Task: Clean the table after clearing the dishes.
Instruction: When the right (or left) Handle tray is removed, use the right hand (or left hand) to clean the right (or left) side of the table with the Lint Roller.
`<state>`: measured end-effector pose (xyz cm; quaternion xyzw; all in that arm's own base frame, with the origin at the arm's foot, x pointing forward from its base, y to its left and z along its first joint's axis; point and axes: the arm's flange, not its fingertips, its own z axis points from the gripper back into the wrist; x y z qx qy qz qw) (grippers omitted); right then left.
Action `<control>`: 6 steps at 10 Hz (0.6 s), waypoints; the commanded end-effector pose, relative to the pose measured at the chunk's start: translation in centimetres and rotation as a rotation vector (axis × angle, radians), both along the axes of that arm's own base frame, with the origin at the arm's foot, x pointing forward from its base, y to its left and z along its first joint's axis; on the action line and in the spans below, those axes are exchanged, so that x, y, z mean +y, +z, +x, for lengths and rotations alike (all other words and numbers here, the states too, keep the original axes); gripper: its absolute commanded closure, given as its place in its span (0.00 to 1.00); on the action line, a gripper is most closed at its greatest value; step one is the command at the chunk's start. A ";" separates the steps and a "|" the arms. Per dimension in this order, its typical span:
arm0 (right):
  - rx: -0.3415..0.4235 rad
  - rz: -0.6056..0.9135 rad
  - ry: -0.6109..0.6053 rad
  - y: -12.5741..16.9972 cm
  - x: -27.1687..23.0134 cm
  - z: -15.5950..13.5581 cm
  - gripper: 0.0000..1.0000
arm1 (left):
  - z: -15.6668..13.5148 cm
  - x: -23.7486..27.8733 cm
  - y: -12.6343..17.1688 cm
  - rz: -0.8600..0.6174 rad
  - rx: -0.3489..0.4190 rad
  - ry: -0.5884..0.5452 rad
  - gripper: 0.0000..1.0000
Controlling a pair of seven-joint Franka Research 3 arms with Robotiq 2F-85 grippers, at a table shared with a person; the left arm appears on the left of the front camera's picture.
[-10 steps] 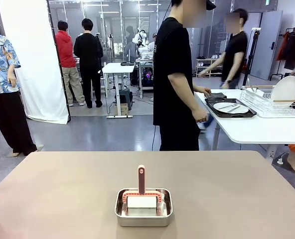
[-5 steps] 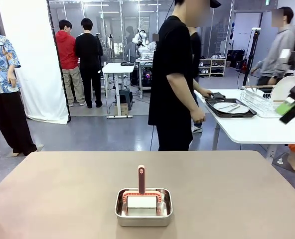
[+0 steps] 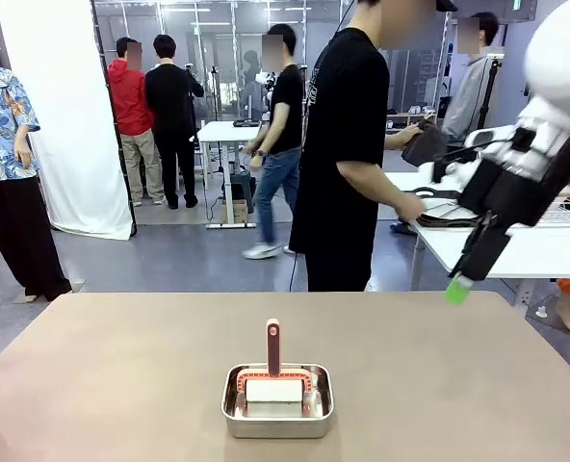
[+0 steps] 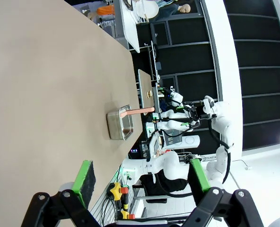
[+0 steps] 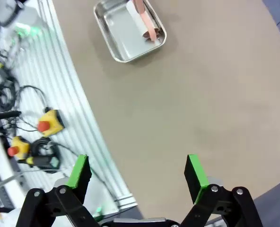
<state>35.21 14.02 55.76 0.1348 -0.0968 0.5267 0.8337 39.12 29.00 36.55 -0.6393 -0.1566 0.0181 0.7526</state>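
one right hand (image 5: 137,165), fingers spread, above the table (image 5: 211,80)

The right arm (image 3: 545,144) is running off the front view's right edge, the right gripper (image 3: 461,281) showing one blurred green pad (image 3: 456,290). The arm is covering the right part of the far tray (image 3: 444,219), hiding whatever is perhaps lying there. The right wrist view's top edge is clipping the pink tool handle (image 5: 144,19).

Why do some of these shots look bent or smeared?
Front view: the right arm's black, green-tipped fingers look smeared; the shiny steel rectangular pan is sharp. Left wrist view: the wide lens bows the dark window wall. Right wrist view: the edge of the taupe-brown table curves.
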 end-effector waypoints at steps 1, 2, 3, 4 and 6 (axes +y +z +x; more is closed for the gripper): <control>-0.091 -0.037 0.061 -3.2 1.9 1.1 0.00 | -0.3 0.0 0.0 -0.002 0.000 0.006 0.00; -0.089 -0.038 0.097 -4.4 3.1 1.4 0.00 | -0.3 0.0 0.0 -0.002 0.000 0.006 0.00; -0.092 -0.047 0.132 -5.3 4.1 1.3 0.00 | -0.3 0.0 0.0 -0.002 0.000 0.006 0.00; -0.084 -0.063 0.157 -5.9 5.2 1.3 0.00 | -0.3 0.0 0.0 -0.002 0.000 0.006 0.00; -0.011 -0.119 0.134 -6.2 5.7 1.4 0.00 | -0.3 0.0 0.0 -0.002 0.000 0.006 0.00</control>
